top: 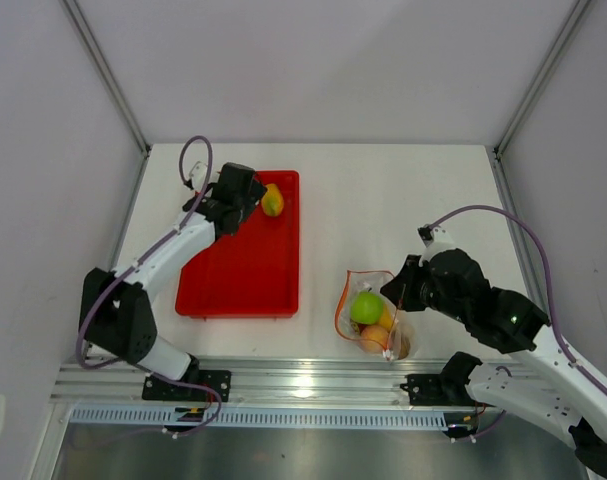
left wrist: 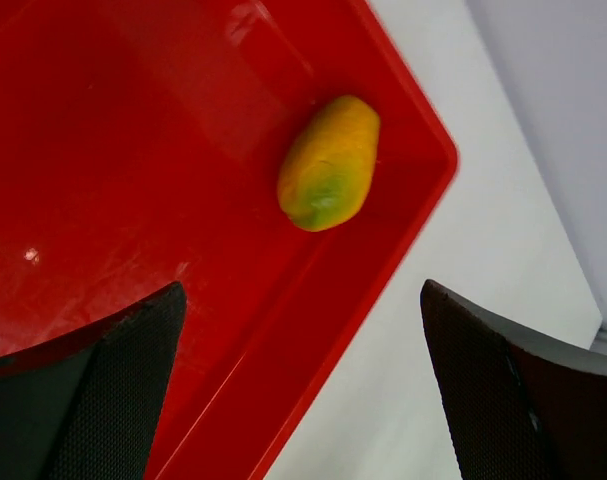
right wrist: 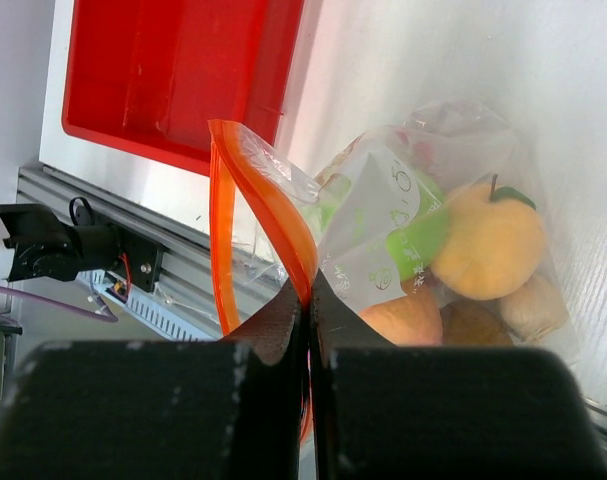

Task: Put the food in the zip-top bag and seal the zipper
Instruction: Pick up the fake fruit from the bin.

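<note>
Clamping the zipper (right wrist: 268,200), your right gripper (right wrist: 308,300) props the zip-top bag (right wrist: 383,220) open for loading; your left gripper (left wrist: 303,380), jaws apart, hangs with the mango (left wrist: 330,162) just ahead in the red tray (left wrist: 103,150).

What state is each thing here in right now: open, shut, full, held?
Red plastic tray, one fruit visible in a far corner.
Yellow-green mango, lying loose in the tray, ungripped.
Clear zip-top bag, holding several fruits, mouth open.
Orange-red zipper strip, unsealed.
Left gripper, open, above the mango.
Right gripper, shut on the zipper strip.
</note>
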`<state>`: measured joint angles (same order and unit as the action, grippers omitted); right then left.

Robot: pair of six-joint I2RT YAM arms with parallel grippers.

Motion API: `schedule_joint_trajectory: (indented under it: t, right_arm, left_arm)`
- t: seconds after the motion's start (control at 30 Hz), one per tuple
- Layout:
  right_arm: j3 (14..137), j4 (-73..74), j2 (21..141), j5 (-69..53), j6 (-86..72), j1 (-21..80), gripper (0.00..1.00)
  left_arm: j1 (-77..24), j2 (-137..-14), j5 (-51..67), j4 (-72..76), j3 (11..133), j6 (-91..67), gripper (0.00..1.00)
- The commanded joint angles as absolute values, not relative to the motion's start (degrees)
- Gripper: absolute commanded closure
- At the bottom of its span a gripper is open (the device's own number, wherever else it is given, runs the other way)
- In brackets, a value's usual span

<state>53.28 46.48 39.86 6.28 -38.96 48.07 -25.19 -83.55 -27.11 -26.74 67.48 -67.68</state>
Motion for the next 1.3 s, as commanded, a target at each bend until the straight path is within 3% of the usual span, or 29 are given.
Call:
schedule_joint_trajectory:
  t: [0.0,0.57,1.27]
  right_arm:
    - [53.8,45.4,39.9,7.2,-38.2,47.8,1.00]
    - [52.9,44.5,39.7,8.0,-36.7,47.8,1.00]
    - [51.9,43.9,39.5,8.1,-36.3,47.6,1.00]
  left_arm:
    - [-22.8,-90.1,-22.1,-34.4,74.2,-78.7,0.00]
    - [-18.5,-113.5,-9.4,-36.6,91.7,-85.1,0.00]
    - [-18.1,-123.0,-8.3,-37.4,99.7,-87.8,0.00]
